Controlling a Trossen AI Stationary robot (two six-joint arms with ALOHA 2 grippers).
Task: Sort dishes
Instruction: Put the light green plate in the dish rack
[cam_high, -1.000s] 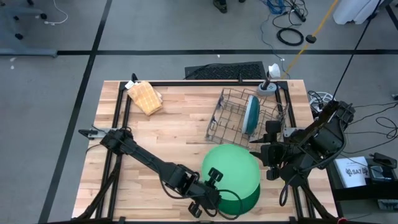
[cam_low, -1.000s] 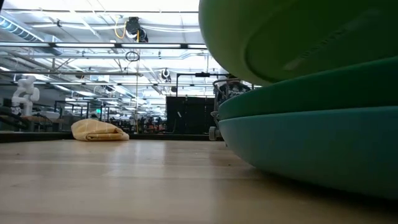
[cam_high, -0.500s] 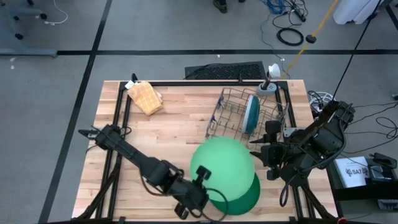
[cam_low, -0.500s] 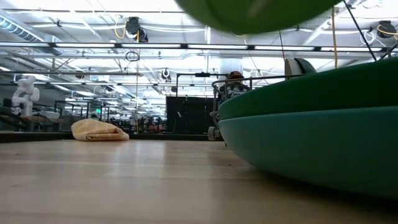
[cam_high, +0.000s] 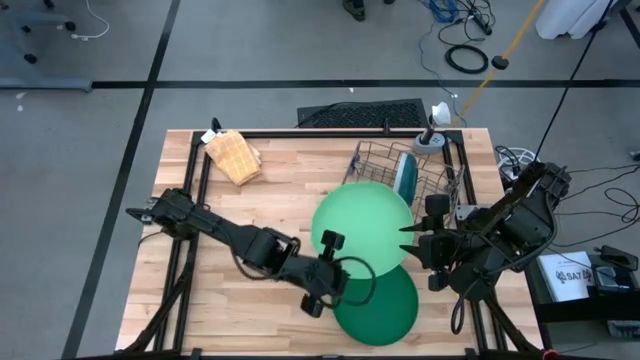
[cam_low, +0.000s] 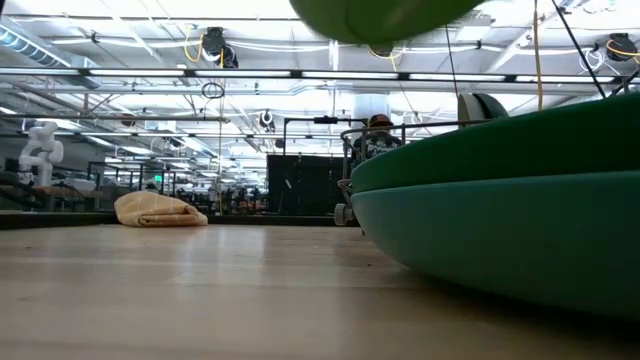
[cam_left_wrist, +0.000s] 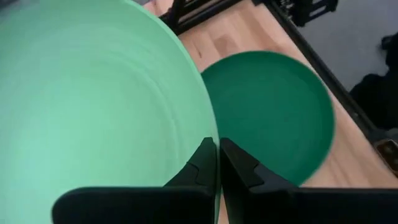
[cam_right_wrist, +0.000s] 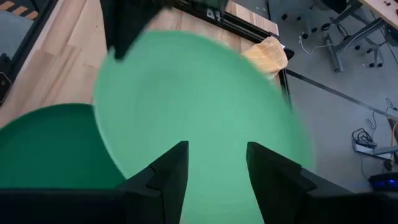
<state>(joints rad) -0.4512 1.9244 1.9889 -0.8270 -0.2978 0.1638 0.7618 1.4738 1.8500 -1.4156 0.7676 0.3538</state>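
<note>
My left gripper (cam_high: 325, 272) is shut on the large light green plate (cam_high: 365, 225), which hangs in the air over the table's middle and shows at the top of the low view (cam_low: 385, 15). The large dark green plate (cam_high: 380, 308) lies near the table's near edge. In the low view it (cam_low: 500, 140) rests on a teal plate (cam_low: 500, 250). Another teal plate (cam_high: 405, 180) stands on edge in the wire rack (cam_high: 370, 175). My right gripper (cam_high: 412, 240) is open beside the light green plate's right edge, facing it (cam_right_wrist: 199, 106). My left gripper pinches the light green plate's rim (cam_left_wrist: 210, 134) between its two fingers (cam_left_wrist: 202, 165), at the edge toward the table's near-left. The fingers come at it slanting down from the near-left side. The plate is lifted clear of the dark green plate (cam_left_wrist: 273, 112) and sits about level.
A tan waffle cloth (cam_high: 235, 155) lies at the far left corner, also seen in the low view (cam_low: 160, 210). The wire rack takes up the far right part. Bare wood (cam_high: 270, 215) lies between cloth and plates. A black frame (cam_high: 300, 132) runs along the table's edges.
My left gripper has raised the light green plate off the dark green one and carried it toward the far edge and the rack. The dark green plate, covered a second ago, now shows and has stayed in place. The right arm has kept still.
</note>
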